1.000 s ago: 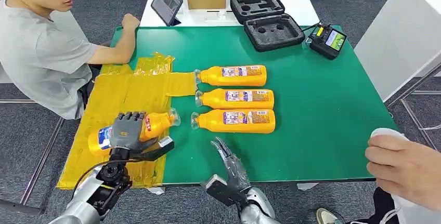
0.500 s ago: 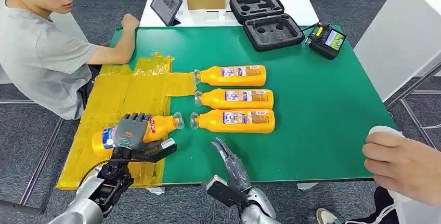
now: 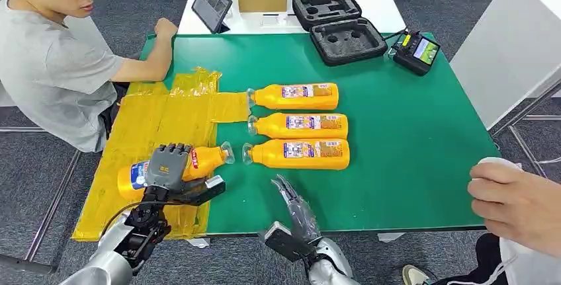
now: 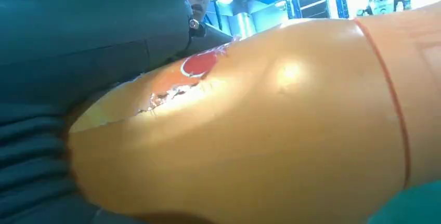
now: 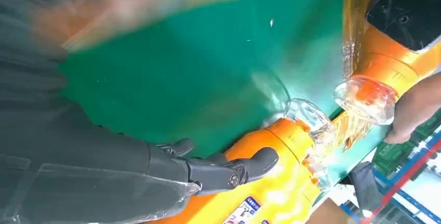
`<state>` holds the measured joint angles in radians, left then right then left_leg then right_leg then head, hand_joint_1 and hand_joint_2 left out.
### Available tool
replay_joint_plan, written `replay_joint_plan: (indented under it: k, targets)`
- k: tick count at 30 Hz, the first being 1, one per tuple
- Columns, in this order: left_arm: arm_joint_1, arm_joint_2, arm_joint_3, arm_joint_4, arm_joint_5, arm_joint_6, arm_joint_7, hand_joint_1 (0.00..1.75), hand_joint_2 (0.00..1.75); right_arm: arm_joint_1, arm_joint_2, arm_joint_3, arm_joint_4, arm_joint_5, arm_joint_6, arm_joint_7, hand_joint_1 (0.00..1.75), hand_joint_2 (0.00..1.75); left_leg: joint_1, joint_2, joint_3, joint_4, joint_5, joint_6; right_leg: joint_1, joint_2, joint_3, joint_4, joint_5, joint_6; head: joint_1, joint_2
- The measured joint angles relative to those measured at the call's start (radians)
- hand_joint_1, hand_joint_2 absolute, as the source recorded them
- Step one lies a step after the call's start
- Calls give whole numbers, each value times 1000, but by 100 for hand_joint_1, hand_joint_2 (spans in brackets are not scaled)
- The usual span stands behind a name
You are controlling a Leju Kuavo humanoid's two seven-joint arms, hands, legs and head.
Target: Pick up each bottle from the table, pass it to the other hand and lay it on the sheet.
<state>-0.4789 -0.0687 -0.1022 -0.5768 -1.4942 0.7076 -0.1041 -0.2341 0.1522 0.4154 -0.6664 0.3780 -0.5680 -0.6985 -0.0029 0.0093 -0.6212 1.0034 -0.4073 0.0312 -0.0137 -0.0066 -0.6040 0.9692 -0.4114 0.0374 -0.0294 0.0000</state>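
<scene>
Now lowered since a second ago, the orange bottle (image 3: 173, 166) lies on the yellow sheet (image 3: 159, 123), left hand (image 3: 165, 167) fingers wrapped over it, right hand (image 3: 294, 207) empty, fingers apart near the tabletop (image 3: 410, 133): release looks next.

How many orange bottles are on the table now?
4: three orange bottles lie in a row on the green mat; one lies on the yellow sheet under the left hand.
</scene>
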Motion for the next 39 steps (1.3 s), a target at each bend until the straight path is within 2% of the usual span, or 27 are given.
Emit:
replay_joint_plan:
  k: [5,6,7,8,31,39]
  targets:
    - [-1,-2,4,0,0,0,0,152,0,0,0,0,0,0,0,0,0,175,0,0,0,0,0,0,0,0,0,0,0,0,0,0]
    - [-1,-2,4,0,0,0,0,133,0,0,0,0,1,0,0,0,0,175,0,0,0,0,0,0,0,0,0,0,0,0,0,0]
    - [-1,-2,4,0,0,0,0,14,0,0,0,0,1,0,0,0,0,175,0,0,0,0,0,0,0,0,0,0,0,0,0,0]
    - [-1,-2,4,0,0,0,0,0,0,0,0,0,1,0,0,0,0,175,0,0,0,0,0,0,0,0,0,0,0,0,0,0]
    - [-21,-21,20,97,29,1,-27,0,0,-4,0,2,6,-7,-5,0,0,175,0,0,0,0,1,-1,0,0,0,0,0,0,0,0]
    - [-32,-27,21,114,65,0,-79,0,0,-4,-2,2,6,-19,-10,0,0,175,0,0,0,0,1,0,0,0,1,0,0,0,0,0]
